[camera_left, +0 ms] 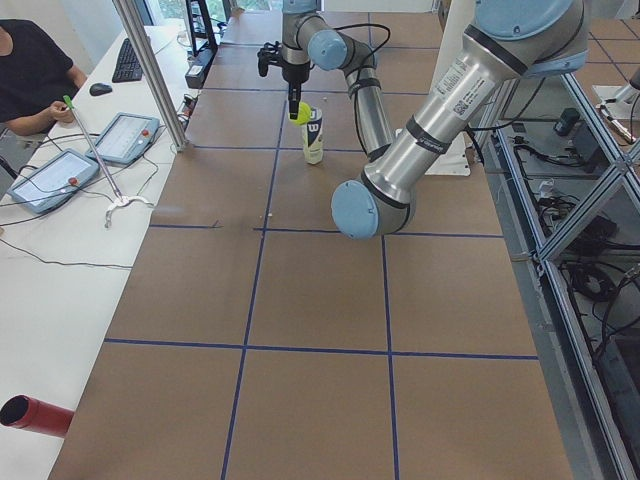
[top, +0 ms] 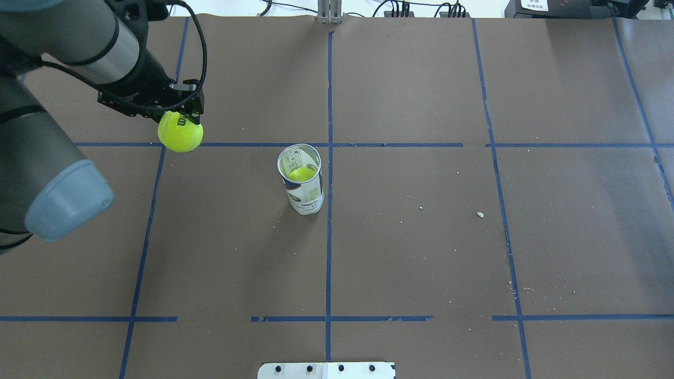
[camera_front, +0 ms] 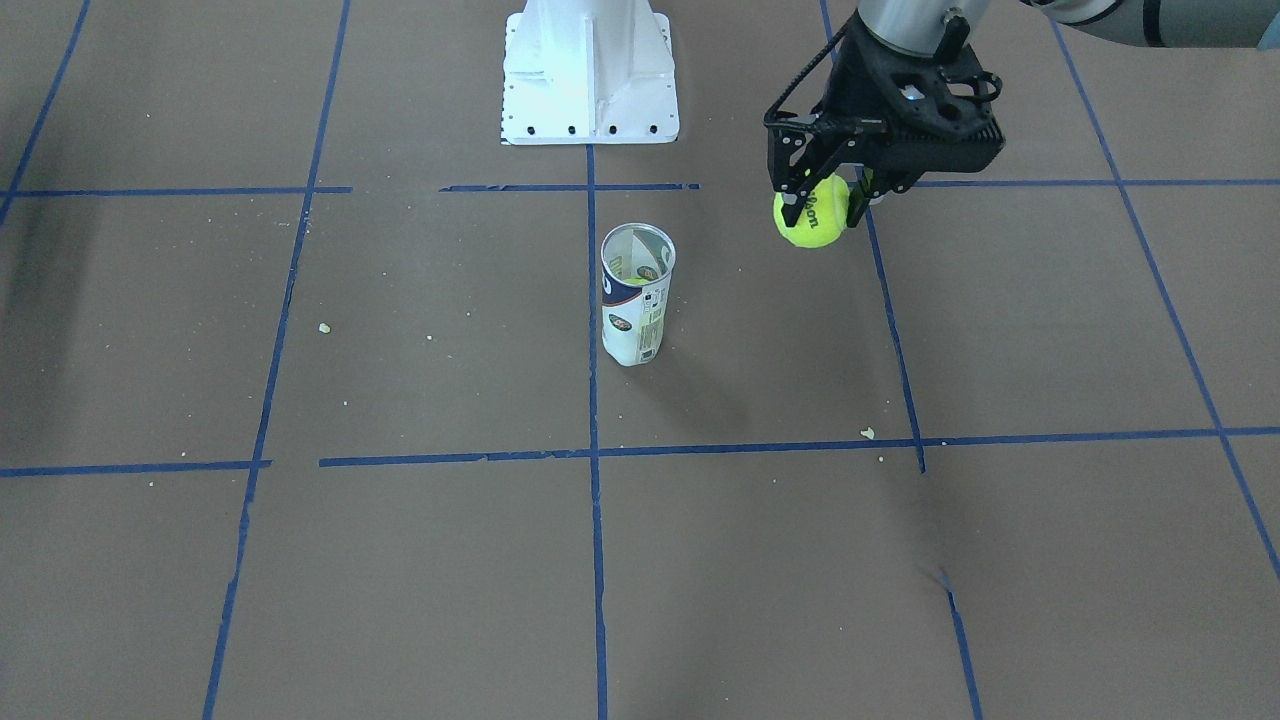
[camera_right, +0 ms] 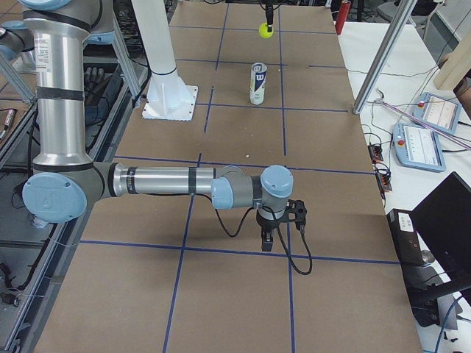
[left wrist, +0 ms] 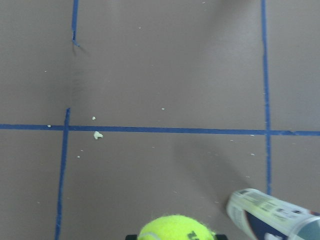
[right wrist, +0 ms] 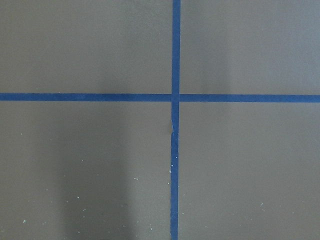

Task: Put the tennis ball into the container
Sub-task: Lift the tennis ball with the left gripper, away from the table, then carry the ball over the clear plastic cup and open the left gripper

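Yellow-green tennis ball (camera_front: 812,226) inside left tool (camera_front: 825,210).

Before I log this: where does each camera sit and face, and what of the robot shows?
Front-facing: across the table, facing the base; left gripper holding tennis ball.
Overhead: behind the robot, looking down; left arm, container.
Exterior left: table's end; left arm near.
Exterior right: opposite end; right arm near.
Left wrist: downward; ball, container.
Right wrist: downward; taped table only.
Shared by five: ball, container.
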Robot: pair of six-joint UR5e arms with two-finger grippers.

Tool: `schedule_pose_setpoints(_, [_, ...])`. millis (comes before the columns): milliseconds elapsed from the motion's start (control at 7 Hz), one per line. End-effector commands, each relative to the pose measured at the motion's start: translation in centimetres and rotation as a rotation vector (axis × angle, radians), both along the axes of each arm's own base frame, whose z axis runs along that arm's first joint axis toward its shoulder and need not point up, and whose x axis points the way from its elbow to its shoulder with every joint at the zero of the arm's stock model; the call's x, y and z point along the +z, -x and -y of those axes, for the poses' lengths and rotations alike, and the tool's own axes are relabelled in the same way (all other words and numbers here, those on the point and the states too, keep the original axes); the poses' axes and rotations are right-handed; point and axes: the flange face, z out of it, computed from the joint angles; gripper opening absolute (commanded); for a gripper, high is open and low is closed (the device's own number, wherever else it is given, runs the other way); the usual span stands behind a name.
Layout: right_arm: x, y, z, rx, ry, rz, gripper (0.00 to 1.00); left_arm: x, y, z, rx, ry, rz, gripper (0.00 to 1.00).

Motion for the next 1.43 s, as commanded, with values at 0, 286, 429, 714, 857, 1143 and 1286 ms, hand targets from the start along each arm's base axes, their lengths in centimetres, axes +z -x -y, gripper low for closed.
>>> schedule_pose_setpoints(0, [0.0,0.0,0.0,0.000,0.000,0.000,1.00,-3.7,-7.3,-0.2,0.030,0.090,-0.028,0.00])
schedule_pose_setpoints(286, [0.0,0.0,0.0,0.000,0.000,0.000,1.00,-3.4,-10.6,-0.1,0.028,0.107,-0.066,0.00])
schedule_pose_setpoints(429, [0.0,0.0,0.0,0.000,0.000,0.000,1.00,-3.3,-11.3,-0.2,0.037,0.102,-0.071,0.00])
schedule_pose_setpoints(714, [0.0,0.0,0.0,0.000,0.000,0.000,1.00,-2.4,-12.9,0.4,0.047,0.105,-0.070,0.00])
schedule_pose_setpoints(857, [0.0,0.1,0.0,-0.002,0.000,0.000,1.00,-2.4,-13.0,0.3,0.050,0.102,-0.072,0.00])
schedule_pose_setpoints(1143, [0.0,0.1,0.0,-0.002,0.000,0.000,1.00,-2.4,-12.5,0.0,0.050,0.091,-0.078,0.99])
schedule_pose_setpoints(1286, [0.0,0.0,0.0,0.000,0.000,0.000,1.00,-2.6,-12.4,-0.1,0.052,0.085,-0.081,1.00])
